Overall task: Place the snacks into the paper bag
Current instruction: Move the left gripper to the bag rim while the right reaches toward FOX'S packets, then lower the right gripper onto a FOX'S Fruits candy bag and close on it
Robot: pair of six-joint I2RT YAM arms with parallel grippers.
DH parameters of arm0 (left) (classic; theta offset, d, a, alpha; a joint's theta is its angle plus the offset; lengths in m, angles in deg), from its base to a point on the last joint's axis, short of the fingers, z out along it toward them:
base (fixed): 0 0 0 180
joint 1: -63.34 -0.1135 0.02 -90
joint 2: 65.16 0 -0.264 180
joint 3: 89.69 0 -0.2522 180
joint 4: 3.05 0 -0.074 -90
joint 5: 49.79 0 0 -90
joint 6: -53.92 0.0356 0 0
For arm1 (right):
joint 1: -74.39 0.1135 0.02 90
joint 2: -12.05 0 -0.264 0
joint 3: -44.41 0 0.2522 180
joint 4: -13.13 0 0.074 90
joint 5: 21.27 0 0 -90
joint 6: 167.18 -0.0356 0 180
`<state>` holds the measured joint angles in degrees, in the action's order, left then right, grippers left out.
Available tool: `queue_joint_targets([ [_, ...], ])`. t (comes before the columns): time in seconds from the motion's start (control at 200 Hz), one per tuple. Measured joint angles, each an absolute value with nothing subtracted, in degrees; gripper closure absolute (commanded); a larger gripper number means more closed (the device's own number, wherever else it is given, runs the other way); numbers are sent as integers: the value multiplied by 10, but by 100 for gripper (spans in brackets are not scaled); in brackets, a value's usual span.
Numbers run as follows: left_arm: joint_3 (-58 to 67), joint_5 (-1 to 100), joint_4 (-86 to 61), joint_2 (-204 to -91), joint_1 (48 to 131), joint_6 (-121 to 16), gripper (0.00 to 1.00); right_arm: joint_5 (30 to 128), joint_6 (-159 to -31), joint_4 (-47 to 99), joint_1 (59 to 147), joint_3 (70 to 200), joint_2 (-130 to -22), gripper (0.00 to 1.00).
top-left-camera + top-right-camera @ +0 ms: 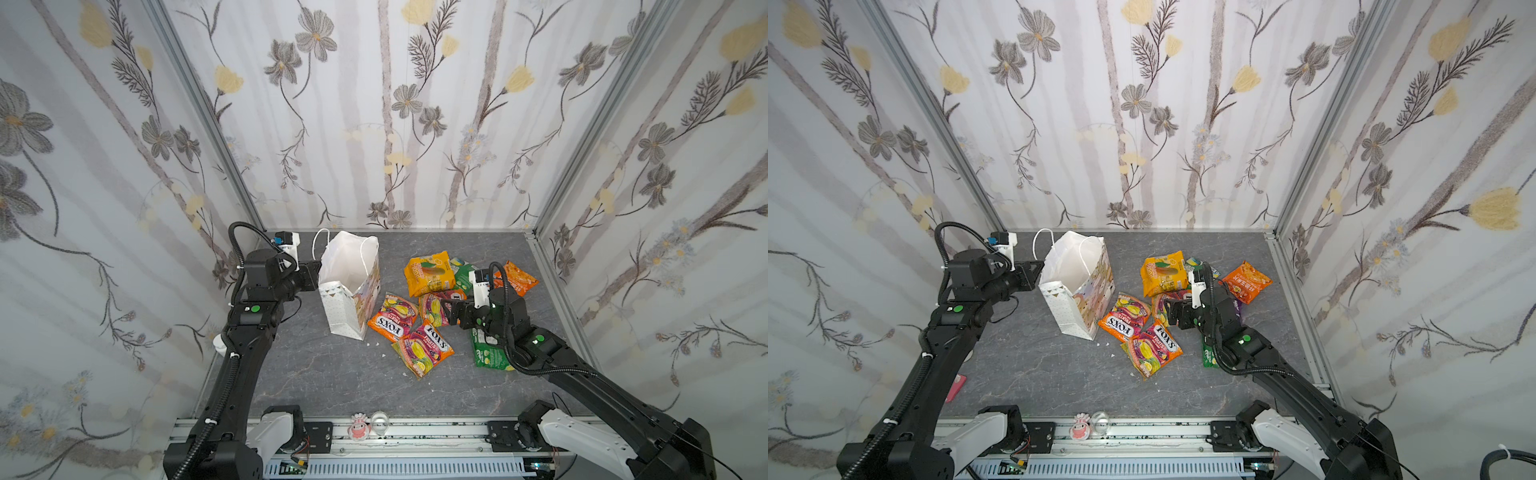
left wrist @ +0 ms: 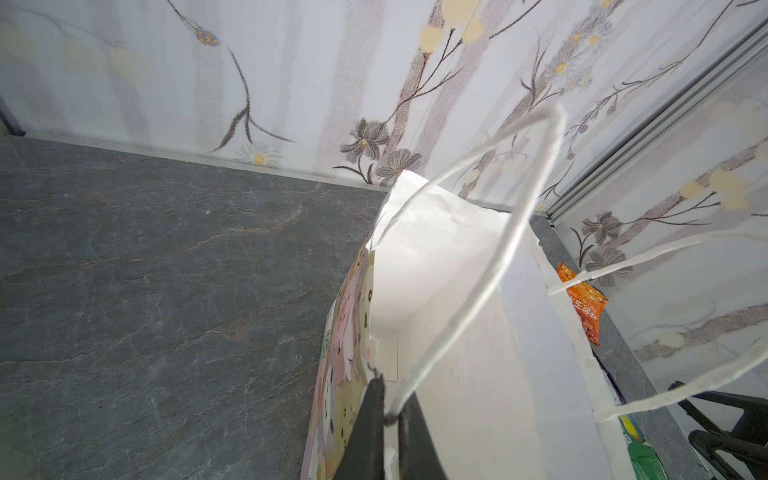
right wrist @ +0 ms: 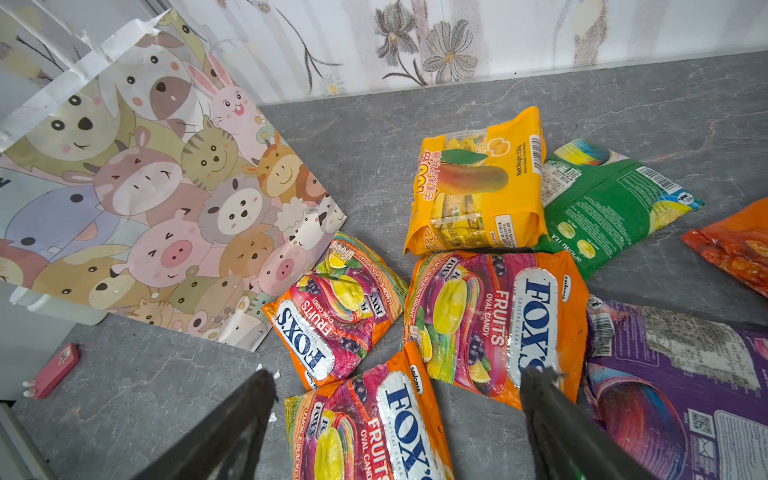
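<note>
Left gripper pinched shut on rim of paper bag, bag standing open on grey table. Right gripper jaws wide, over 3 FOX'S packets in snacks pile just right of bag

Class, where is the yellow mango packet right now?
In both top views the yellow packet lies flat right of centre, toward the back, against a green packet; the paper bag stands apart to its left.
</note>
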<state>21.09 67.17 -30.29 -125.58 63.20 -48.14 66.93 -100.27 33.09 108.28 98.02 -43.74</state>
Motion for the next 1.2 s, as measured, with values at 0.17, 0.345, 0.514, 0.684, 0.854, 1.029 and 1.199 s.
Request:
queue_joint_targets([
  [0.17,234,668,-305,-1219,634,-500,100,656,-999,339,1083,981,-437,8],
  [0.345,250,665,-304,-1190,634,-511,99,640,-989,349,1082,991,-443,8],
  [0.514,270,646,-300,-1189,634,-511,100,623,-985,369,1082,998,-473,6],
  [0.684,284,639,-290,-1189,634,-510,100,621,-981,394,1082,1004,-505,7],
  [0.854,289,628,-285,-1180,634,-500,99,624,-981,417,1082,1004,-527,11],
  [1.029,289,623,-283,-1169,634,-494,78,662,-981,446,1084,1004,-554,12],
  [1.199,271,612,-286,-1171,634,-482,41,701,-977,469,1093,993,-585,13],
])
